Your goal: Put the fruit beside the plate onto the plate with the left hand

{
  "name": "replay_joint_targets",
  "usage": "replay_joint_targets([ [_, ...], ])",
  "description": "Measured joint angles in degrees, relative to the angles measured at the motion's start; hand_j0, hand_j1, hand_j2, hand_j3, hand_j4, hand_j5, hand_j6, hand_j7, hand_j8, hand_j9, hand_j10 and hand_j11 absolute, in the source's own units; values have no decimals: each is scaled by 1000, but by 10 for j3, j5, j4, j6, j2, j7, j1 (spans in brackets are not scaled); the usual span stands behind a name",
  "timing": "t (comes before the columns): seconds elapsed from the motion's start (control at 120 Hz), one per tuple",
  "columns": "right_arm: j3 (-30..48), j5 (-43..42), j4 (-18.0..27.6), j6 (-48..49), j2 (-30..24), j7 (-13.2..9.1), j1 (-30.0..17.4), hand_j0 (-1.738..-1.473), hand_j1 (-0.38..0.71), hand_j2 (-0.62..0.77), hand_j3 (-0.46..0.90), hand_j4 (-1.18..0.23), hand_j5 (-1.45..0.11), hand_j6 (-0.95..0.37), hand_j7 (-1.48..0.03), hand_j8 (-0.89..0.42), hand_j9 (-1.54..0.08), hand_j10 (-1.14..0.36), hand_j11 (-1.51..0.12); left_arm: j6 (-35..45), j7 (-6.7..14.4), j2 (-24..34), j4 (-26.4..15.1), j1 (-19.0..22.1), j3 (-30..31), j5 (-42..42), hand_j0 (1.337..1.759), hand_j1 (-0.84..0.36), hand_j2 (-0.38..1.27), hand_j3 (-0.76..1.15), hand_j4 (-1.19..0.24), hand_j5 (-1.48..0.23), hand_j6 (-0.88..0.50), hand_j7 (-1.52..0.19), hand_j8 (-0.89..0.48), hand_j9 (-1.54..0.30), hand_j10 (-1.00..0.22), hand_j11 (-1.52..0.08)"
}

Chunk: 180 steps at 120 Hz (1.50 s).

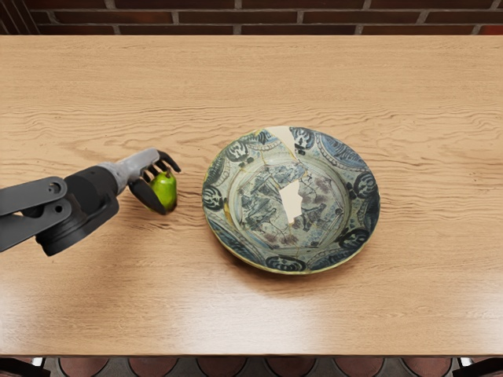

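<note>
One hand shows, the left hand [153, 182], at the end of a grey and black arm [55, 210] that comes in from the picture's left edge. Its dark fingers [166, 164] are curled around a small green pear [165, 191], arching over the top of the fruit while the rest of the hand wraps it from below, so the hand is closed on the pear. Whether the pear rests on the wooden table [94, 94] or is just off it cannot be told; a dark shadow sits right under the hand. Just beyond the fingertips, on the side away from the arm, lies a large round ceramic plate [214, 196], near the hand but touching neither it nor the pear. The plate carries a blue and brown painted pattern with pale patches at its middle and on its far rim, and its whole painted face is open to view. The pear is outside its rim, between the plate and the arm. Well beyond the hand, past the far table edge, runs a brick wall [236, 16].
</note>
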Motion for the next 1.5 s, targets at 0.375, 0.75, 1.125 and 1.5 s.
replay_joint_targets([
  [0.375,0,0,0,0,0,0,0,-1658,-331,-3,0,-15,-20,-15,-20,-15,-20,-15,-20,-3,0,2,2,-4,6,-7,1654,-219,306,0,-574,-712,-473,-727,-396,-746,-518,-748],
  [0.75,0,0,0,0,0,0,0,-1658,-331,-3,0,-15,-20,-15,-20,-15,-20,-15,-20,-205,1,31,60,-15,-157,-169,1656,-213,356,0,-600,-819,-475,-815,-391,-814,-523,-808],
  [1.125,0,0,0,0,0,0,0,-1658,-331,-3,0,-15,-20,-15,-20,-15,-20,-15,-20,-326,1,39,77,-89,-207,-291,1657,-272,457,0,-600,-841,-455,-832,-372,-824,-497,-811],
  [1.5,0,0,0,0,0,0,0,-1658,-331,-3,0,-15,-20,-15,-20,-15,-20,-15,-20,-352,1,-68,80,-78,-195,-304,1658,-295,505,0,-599,-849,-446,-831,-365,-821,-490,-813],
])
